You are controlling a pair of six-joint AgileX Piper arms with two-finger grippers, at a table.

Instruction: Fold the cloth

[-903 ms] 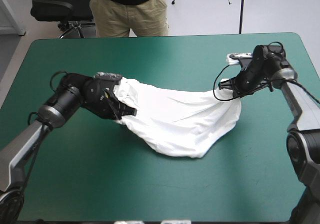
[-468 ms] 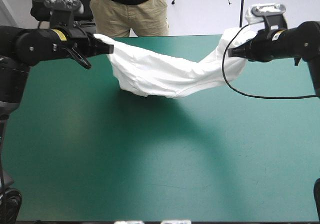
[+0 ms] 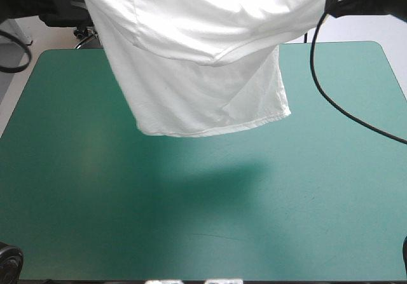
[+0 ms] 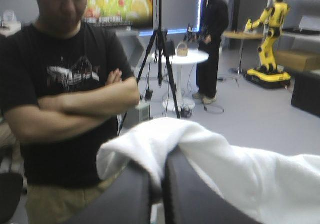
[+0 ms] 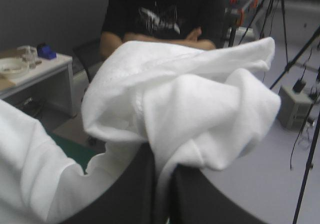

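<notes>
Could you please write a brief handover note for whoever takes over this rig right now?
Left gripper: jaws shut on a bunch of the T-shirt.
Right gripper: jaws shut on another bunch.
The T-shirt hangs spread between them over the far half of the table, its hem apparently clear of it.
Done: lifted and opened out. Left: probably lay it flat, then every fold.
</notes>
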